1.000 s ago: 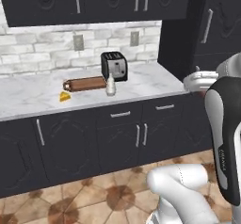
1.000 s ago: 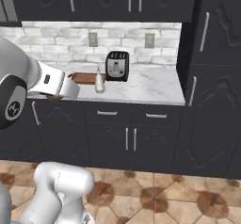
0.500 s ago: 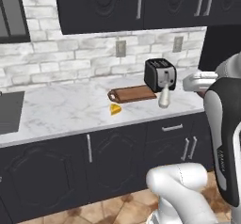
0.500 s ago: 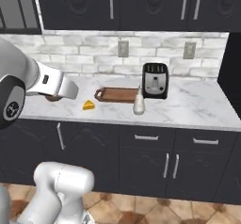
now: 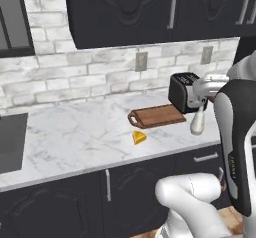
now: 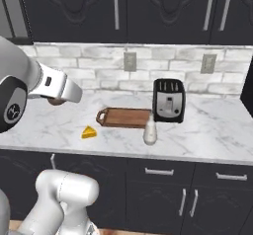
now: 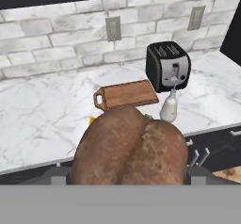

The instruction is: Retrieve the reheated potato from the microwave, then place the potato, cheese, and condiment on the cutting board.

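The brown potato bulks large at the bottom of the hand view, with my gripper shut on it and its fingertips mostly hidden. In the right base view the potato peeks from under my hand, above the counter left of the board. The cutting board lies bare on the counter. The yellow cheese sits just in front of its handle end. The pale condiment bottle stands at the board's right end. A window's dark frame shows upper left.
A black toaster stands behind the bottle against the brick backsplash. A dark cooktop lies at the counter's left. Dark upper cabinets hang above, and a tall dark cabinet bounds the counter on the right.
The base has driven along and closer to the counter, so the whole scene has shifted right and grown. The potato stays in my gripper.
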Robot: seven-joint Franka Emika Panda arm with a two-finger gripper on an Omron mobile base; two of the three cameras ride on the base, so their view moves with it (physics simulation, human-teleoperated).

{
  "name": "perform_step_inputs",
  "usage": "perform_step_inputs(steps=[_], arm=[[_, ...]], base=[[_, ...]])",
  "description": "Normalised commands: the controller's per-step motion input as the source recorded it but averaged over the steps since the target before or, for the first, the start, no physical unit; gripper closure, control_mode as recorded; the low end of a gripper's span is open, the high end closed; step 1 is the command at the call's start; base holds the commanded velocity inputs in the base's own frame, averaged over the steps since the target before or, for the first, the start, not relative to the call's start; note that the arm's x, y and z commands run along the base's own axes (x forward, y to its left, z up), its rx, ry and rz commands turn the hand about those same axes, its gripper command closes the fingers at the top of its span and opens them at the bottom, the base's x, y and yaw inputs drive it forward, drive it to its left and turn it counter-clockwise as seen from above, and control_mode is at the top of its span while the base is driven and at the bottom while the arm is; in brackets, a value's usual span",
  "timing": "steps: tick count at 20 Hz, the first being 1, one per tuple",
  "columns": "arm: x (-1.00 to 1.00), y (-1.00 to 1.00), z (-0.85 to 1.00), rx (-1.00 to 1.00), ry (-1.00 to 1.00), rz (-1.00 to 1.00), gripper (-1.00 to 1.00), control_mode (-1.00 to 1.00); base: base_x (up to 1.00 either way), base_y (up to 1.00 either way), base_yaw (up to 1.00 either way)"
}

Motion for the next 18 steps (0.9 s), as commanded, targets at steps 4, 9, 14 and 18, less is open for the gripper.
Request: perform_step_inputs(steps=[4, 9, 14, 18], arm=[[0.0, 0.0, 0.0, 0.0, 0.0, 0.0, 1.0, 1.0], [0.0, 0.0, 0.0, 0.0, 0.0, 0.0, 1.0, 1.0], [0.0, 0.0, 0.0, 0.0, 0.0, 0.0, 1.0, 1.0], [0.0, 0.0, 0.0, 0.0, 0.0, 0.0, 1.0, 1.0]], base=[[0.36, 0.0, -0.01], [0.82, -0.09, 0.0], [0.73, -0.17, 0.04], [0.43, -0.23, 0.05]])
